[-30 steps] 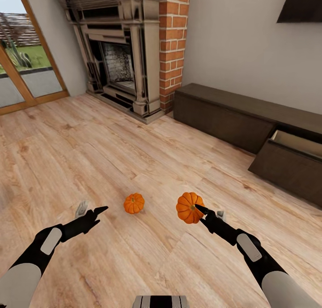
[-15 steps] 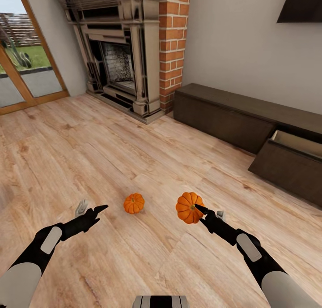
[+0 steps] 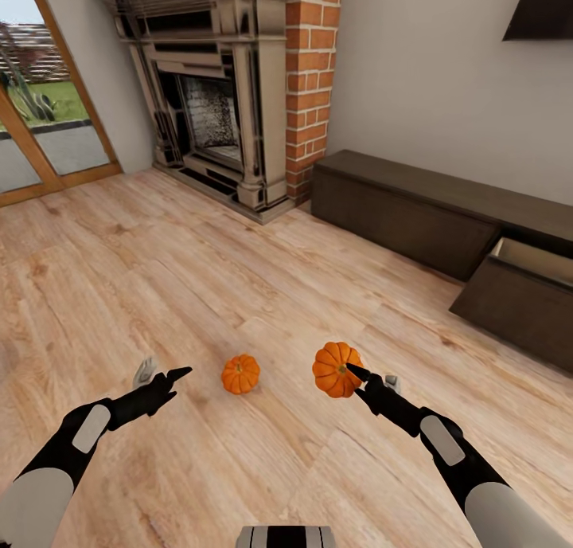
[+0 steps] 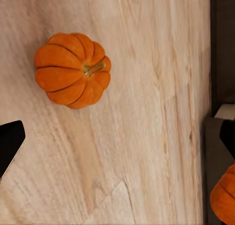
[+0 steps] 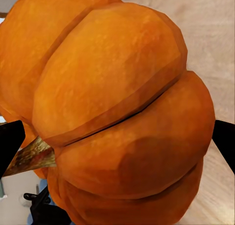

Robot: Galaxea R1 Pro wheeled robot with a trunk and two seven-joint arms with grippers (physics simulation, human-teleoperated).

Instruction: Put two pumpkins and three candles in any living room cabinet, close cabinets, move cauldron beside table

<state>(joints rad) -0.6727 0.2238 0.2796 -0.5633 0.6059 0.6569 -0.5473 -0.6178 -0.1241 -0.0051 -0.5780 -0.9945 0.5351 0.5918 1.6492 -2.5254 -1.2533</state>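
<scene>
One small orange pumpkin (image 3: 240, 373) (image 4: 72, 69) sits on the wood floor between my arms. My left gripper (image 3: 167, 367) hovers just left of it, open, with nothing between its fingers. My right gripper (image 3: 360, 375) is shut on the second pumpkin (image 3: 333, 369) (image 5: 117, 112) and holds it above the floor, stem toward the gripper. The long dark-brown cabinet (image 3: 398, 205) runs along the white wall at the right. One of its drawers (image 3: 521, 297) is pulled out, showing a pale inside. The candles and the cauldron are out of view.
A stone fireplace (image 3: 211, 94) and a red-brick column (image 3: 313, 78) stand at the back. A glass door (image 3: 40, 126) is at the far left. A black TV (image 3: 541, 6) hangs above the cabinet. Bare floor (image 3: 199, 269) lies ahead.
The whole picture has shifted slightly, so the camera has moved. Both arms keep their pose and the right gripper still holds its pumpkin.
</scene>
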